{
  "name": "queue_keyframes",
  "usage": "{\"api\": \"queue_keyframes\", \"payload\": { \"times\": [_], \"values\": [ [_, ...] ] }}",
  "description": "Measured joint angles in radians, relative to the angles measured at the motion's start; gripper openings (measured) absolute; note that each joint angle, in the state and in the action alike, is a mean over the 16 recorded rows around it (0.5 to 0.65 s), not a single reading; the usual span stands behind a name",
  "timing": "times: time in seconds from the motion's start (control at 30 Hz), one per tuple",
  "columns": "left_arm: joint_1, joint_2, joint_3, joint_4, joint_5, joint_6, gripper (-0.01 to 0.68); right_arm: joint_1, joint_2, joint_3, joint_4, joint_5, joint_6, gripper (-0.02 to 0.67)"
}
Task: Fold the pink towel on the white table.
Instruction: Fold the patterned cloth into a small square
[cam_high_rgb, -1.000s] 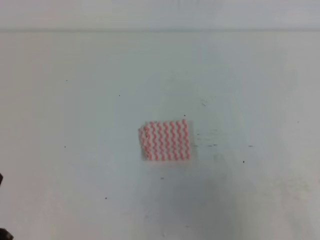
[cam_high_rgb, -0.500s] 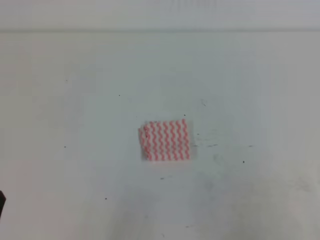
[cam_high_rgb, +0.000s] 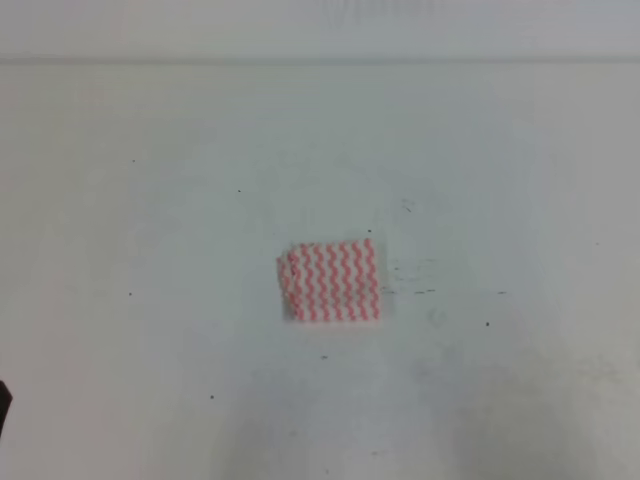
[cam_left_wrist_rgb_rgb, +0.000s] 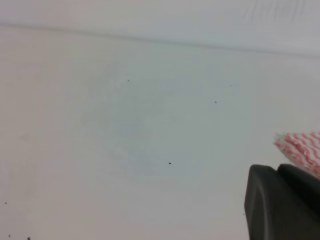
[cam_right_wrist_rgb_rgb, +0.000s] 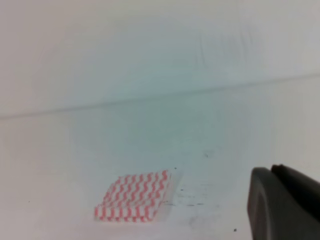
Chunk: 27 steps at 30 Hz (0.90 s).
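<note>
The pink towel (cam_high_rgb: 330, 281) lies folded into a small, flat rectangle near the middle of the white table (cam_high_rgb: 150, 230), with nothing touching it. It also shows in the right wrist view as the pink towel (cam_right_wrist_rgb_rgb: 135, 197), and its corner shows in the left wrist view (cam_left_wrist_rgb_rgb: 302, 147). My left gripper (cam_left_wrist_rgb_rgb: 279, 170) is at the lower right of its view, short of that corner. Its two dark fingers lie together with no gap and hold nothing. My right gripper (cam_right_wrist_rgb_rgb: 274, 171) looks the same, well to the right of the towel.
The table's far edge (cam_high_rgb: 320, 62) meets a pale wall. Small dark specks and faint scuffs (cam_high_rgb: 415, 290) mark the surface to the right of the towel. A dark sliver of the left arm (cam_high_rgb: 3, 405) pokes in at the lower left edge.
The dark arm parts at the lower left edge have drawn back, leaving only a sliver. The towel has not moved.
</note>
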Motion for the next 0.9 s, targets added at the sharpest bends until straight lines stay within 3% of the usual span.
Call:
{"api": "queue_keyframes", "payload": {
  "times": [0.2, 0.47, 0.7, 0.9],
  "values": [
    [0.000, 0.000, 0.000, 0.000, 0.000, 0.002, -0.002, -0.013, -0.001, 0.041, -0.052, -0.049, 0.000, -0.018],
    [0.000, 0.001, 0.002, 0.002, -0.002, 0.002, -0.002, -0.120, -0.019, 0.108, -0.103, -0.098, 0.000, -0.018],
    [0.000, 0.001, 0.002, 0.002, -0.003, 0.004, -0.002, -0.226, -0.070, 0.141, -0.117, -0.022, 0.000, -0.018],
    [0.000, 0.005, 0.006, 0.006, -0.005, 0.006, -0.001, -0.256, -0.108, 0.141, -0.133, 0.087, 0.000, -0.018]
  ]
}}
